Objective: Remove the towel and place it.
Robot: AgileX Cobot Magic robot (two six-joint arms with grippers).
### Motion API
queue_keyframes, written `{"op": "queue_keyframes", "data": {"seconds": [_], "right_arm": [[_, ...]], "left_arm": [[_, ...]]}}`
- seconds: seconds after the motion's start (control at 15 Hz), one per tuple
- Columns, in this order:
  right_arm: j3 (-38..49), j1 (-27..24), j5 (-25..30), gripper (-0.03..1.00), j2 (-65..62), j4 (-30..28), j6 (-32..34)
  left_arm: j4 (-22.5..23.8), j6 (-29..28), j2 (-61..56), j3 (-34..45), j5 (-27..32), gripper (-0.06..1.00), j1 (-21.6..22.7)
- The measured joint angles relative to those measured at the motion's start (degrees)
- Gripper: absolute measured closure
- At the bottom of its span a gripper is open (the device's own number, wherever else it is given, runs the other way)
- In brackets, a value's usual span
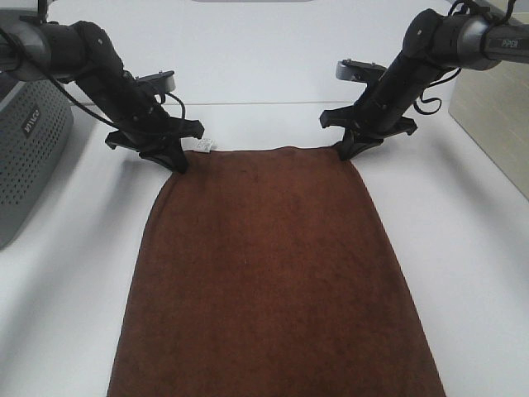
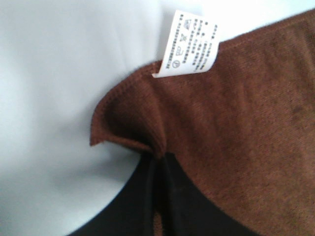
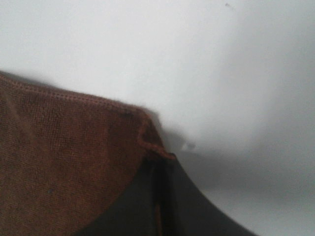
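Observation:
The dark brown towel (image 1: 273, 273) lies spread flat on the white table, running from the middle down past the near edge of the exterior view. Its white tag (image 1: 204, 146) sits at the far left corner. My left gripper (image 1: 175, 163) is shut on that far left corner; the left wrist view shows the pinched fold of the towel (image 2: 236, 137) and the tag (image 2: 188, 44) just above the closed fingers (image 2: 170, 196). At the far right corner my right gripper (image 1: 345, 152) is shut on the towel (image 3: 64, 162), its fingers (image 3: 170, 196) pressed together over the hem.
A grey perforated basket (image 1: 25, 157) stands at the left edge of the table. A beige box (image 1: 496, 124) stands at the right edge. White table surface (image 1: 256, 66) lies beyond the towel's far edge.

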Motion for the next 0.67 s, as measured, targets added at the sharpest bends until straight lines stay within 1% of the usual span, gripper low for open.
{"op": "queue_keyframes", "data": {"seconds": [0.07,0.33,0.47,0.67], "right_arm": [[-2.3,0.0,-1.1,0.96,0.7,-1.4,0.0],[-9.3,0.0,-2.3,0.96,1.3,-3.4,0.0],[-12.5,0.0,-3.4,0.96,1.3,-3.8,0.0],[-14.4,0.0,-6.1,0.96,1.3,-4.0,0.0]], "left_arm": [[1.3,0.0,1.1,-3.2,-1.0,0.94,0.0],[1.7,0.3,1.3,-8.8,-3.4,0.94,0.0],[1.8,0.5,1.3,-10.8,-5.2,0.94,0.0],[1.9,1.1,1.3,-11.6,-8.7,0.94,0.0]]}}
